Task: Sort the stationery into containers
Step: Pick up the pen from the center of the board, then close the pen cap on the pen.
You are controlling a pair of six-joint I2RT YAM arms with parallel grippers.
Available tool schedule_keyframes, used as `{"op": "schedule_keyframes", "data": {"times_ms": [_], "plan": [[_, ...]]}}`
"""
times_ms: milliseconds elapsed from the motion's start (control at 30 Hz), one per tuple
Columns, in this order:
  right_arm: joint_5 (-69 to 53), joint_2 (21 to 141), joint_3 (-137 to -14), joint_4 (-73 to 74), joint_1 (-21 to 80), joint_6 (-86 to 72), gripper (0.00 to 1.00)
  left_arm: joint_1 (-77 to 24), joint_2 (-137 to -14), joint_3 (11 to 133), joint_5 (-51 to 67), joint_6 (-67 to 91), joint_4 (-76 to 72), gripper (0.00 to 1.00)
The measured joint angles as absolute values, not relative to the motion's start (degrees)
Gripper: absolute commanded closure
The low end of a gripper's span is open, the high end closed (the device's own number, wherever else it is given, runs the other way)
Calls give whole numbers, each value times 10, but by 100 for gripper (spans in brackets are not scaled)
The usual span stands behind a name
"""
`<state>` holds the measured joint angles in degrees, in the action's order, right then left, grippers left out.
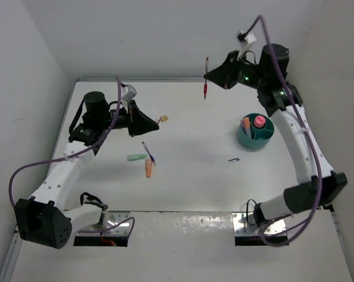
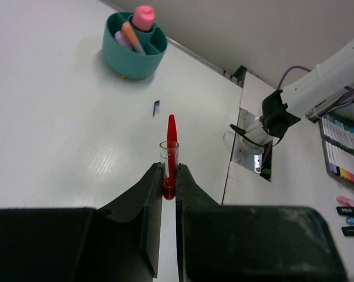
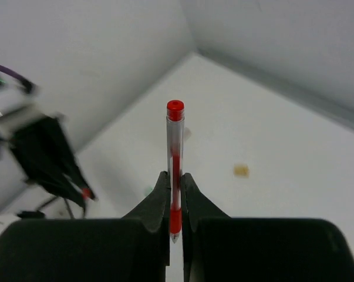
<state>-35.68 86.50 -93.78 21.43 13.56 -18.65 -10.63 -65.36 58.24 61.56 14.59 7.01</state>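
Two arms work above a white table (image 1: 188,188), each clamped on a red piece. The right gripper (image 3: 175,179), raised near the far edge, is pinched tight on a red pen (image 3: 175,138) with a clear barrel, which hangs upright in the overhead view. The left gripper (image 2: 169,176) is closed narrowly on a small red cap (image 2: 171,132) that pokes out past its fingertips. At right sits a teal cup (image 1: 245,140) holding a pink-topped marker (image 1: 259,122) and a highlighter (image 1: 246,124). Loose near the middle lie a mint-green stub (image 1: 137,157), an orange stub (image 1: 148,170), a dark-blue pen (image 1: 148,153) and a tiny purple piece (image 1: 233,159). A tan scrap (image 1: 164,118) lies just beside the left gripper.
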Motion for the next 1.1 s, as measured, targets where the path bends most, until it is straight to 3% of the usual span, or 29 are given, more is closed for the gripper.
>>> {"op": "schedule_keyframes", "data": {"times_ms": [267,500,1100], "plan": [[-400,771,-907,-30,174,-414,100,-160,-652,576,611,277,-97,100],[-382,792,-878,-84,184,-506,100,-198,-654,557,579,430,-254,100],[-385,805,-857,-119,229,-550,100,-225,-702,607,572,420,-234,100]]}}
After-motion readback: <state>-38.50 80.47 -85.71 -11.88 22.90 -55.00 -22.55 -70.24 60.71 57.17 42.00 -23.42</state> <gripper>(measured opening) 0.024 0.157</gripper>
